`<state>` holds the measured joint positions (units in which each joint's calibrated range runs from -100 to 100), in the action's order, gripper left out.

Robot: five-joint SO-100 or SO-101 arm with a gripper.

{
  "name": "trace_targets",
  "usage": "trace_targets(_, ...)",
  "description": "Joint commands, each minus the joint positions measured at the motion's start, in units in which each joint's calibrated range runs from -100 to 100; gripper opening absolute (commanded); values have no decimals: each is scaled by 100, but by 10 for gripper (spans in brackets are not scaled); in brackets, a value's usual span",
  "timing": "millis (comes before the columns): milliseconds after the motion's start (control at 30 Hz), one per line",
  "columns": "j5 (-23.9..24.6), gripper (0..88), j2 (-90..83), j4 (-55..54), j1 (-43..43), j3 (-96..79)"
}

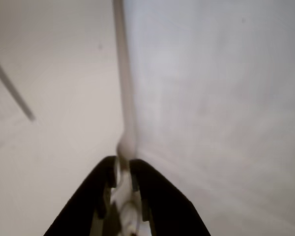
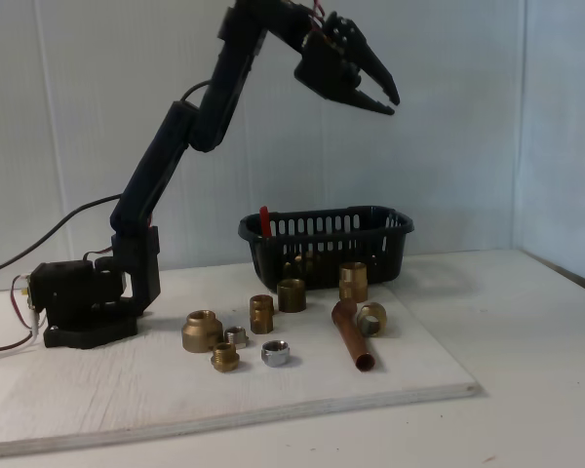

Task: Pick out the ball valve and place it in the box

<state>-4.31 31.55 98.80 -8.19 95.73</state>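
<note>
In the fixed view the black slotted box [image 2: 375, 237] stands at the back of the white board. The ball valve [image 2: 264, 222] lies inside it at the left end, its red lever poking up over the rim and brass showing through the slots. My gripper [image 2: 388, 100] hangs high above the box's right half, tilted down to the right, shut and holding nothing. In the wrist view the gripper [image 1: 123, 160] shows its black jaws meeting at the bottom edge, with a blurred white wall corner beyond them.
Several brass couplings [image 2: 202, 330] lie in front of the box, along with a copper tube [image 2: 351, 336] and a silver nut [image 2: 275, 352]. The arm's base [image 2: 83, 304] and its cables sit at the left. Bare table lies to the right.
</note>
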Motion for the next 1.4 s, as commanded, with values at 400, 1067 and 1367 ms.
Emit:
trace_targets(400, -102, 20, -2303, 60, -259, -4348)
trace_targets(1067, -226, 20, -7526, -4667, 634, -14014)
trace_targets(1367, -221, 17, -9679, -6035, 915, -16649)
